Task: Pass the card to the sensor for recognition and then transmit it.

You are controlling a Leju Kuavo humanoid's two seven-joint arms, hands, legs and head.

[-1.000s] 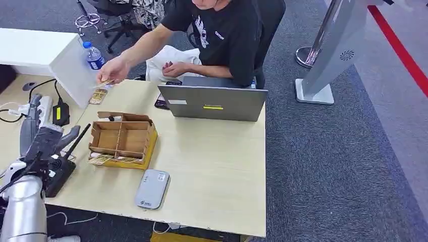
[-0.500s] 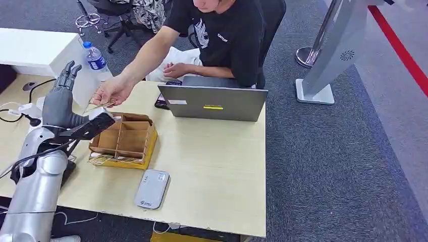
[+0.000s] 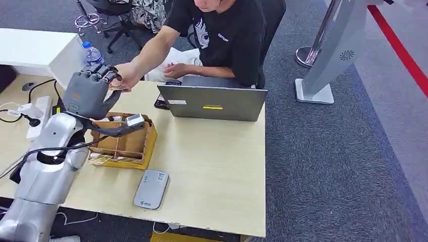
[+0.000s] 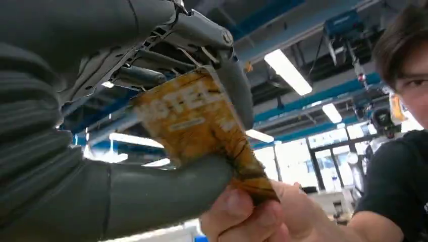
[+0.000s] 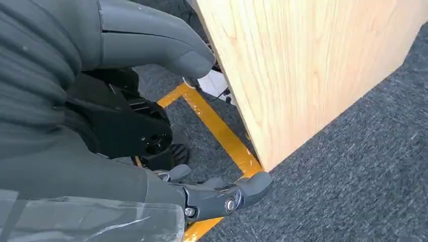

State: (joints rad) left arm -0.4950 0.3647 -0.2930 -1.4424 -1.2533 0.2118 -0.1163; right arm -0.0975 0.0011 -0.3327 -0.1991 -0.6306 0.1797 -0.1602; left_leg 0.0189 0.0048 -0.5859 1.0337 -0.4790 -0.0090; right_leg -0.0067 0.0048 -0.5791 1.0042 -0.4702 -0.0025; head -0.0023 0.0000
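In the left wrist view a worn yellow card point(image 4: 197, 118) sits between the thumb and the fingers of my left hand point(image 4: 75, 101), which pinches it. A person's fingers point(image 4: 252, 212) hold the card's other end. In the head view my left hand point(image 3: 91, 93) is raised over the table's far left, fingers curled, touching the person's outstretched hand point(image 3: 126, 75). The grey-white sensor point(image 3: 151, 189) lies flat near the table's front edge. My right hand point(image 5: 121, 126) hangs beside the table's wooden side, holding nothing, fingers loosely apart.
A cardboard box with compartments point(image 3: 123, 138) stands below my left hand, with cards lying at its front. A grey laptop point(image 3: 214, 103) stands in front of the seated person. A power strip and cables point(image 3: 35, 113) lie at the table's left, and a water bottle point(image 3: 92, 53) stands behind.
My left arm has risen from the table's left side and swung toward the person's hand. Its fingers, spread half a second ago, are now curled on the card that the person brought over.
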